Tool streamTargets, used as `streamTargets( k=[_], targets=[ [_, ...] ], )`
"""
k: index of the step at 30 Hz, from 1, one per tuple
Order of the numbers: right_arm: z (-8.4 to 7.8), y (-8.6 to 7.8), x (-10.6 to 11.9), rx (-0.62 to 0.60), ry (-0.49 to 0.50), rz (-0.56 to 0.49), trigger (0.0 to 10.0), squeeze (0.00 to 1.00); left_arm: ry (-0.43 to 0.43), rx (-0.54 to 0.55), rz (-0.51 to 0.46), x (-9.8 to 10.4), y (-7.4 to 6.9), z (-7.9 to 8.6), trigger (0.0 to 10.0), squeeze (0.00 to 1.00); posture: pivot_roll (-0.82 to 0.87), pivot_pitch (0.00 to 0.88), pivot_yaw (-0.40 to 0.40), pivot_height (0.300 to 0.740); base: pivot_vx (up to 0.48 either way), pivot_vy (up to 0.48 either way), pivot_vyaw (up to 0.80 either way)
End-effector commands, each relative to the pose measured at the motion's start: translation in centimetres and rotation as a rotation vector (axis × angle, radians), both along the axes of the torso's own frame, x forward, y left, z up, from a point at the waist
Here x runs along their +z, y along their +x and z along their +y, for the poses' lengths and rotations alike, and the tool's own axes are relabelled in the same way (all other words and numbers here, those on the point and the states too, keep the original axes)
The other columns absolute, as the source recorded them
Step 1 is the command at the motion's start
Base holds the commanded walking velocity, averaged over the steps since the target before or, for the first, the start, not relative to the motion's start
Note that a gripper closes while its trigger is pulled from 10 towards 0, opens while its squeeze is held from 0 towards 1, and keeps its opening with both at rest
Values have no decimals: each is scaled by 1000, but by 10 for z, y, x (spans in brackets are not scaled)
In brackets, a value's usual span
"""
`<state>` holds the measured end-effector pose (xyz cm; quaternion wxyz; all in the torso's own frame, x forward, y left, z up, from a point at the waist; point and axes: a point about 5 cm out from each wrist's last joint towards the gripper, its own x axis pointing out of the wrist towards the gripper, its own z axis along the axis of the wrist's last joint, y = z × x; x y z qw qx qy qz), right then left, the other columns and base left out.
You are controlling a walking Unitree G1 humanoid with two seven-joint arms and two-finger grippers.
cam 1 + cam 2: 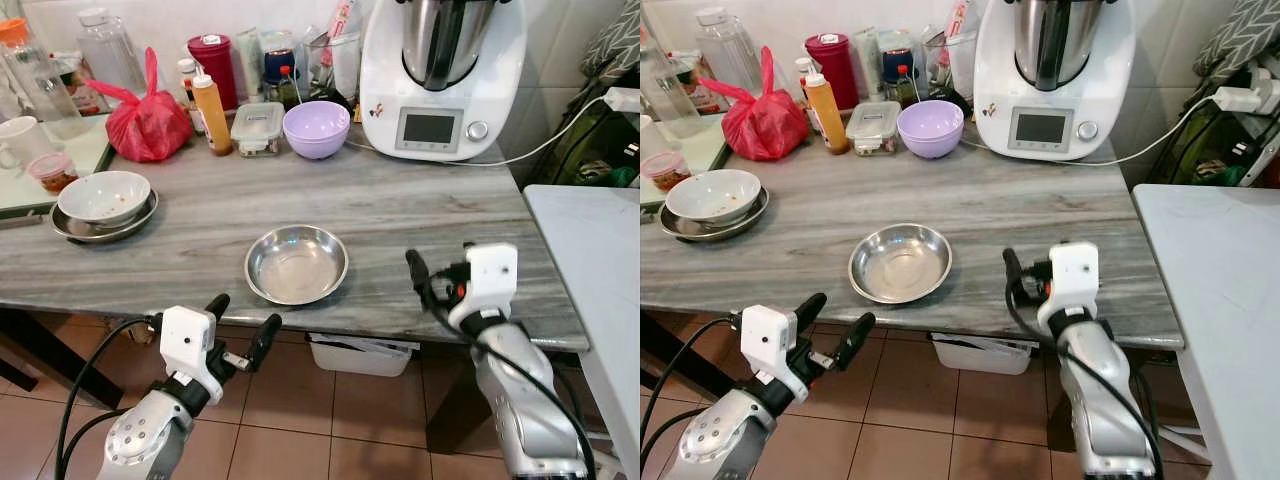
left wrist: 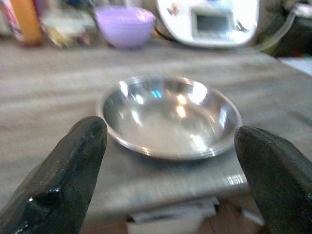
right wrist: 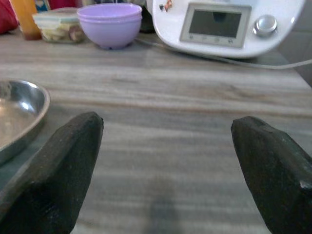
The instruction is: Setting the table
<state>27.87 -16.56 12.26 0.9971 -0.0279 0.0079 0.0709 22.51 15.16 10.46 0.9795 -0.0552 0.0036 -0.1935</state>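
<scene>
Both grippers, left (image 1: pixel 243 323) and right (image 3: pixel 165 161), hover fingers spread beside the steel bowl (image 1: pixel 297 264).

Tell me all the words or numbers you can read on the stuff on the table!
None can be read.
White kitchen machine: its screen is blank, and the small mark beside it is too small to read.
Orange bottle: its label is too blurred to read.
Red canister: no readable print.
</scene>
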Motion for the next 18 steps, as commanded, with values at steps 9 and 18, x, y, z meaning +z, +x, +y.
streamTargets(
  k=[9,18],
  targets=[
    [9,-5,18,70,-21,-32,10000,0,48,224,-14,-5,6,8,10000,0,-100,26,43,740,0,0,0],
    [10,-5,10,116,-31,7,10000,0,81,335,-24,-9,4,18,10000,0,-96,21,36,740,0,0,0]
  ],
)
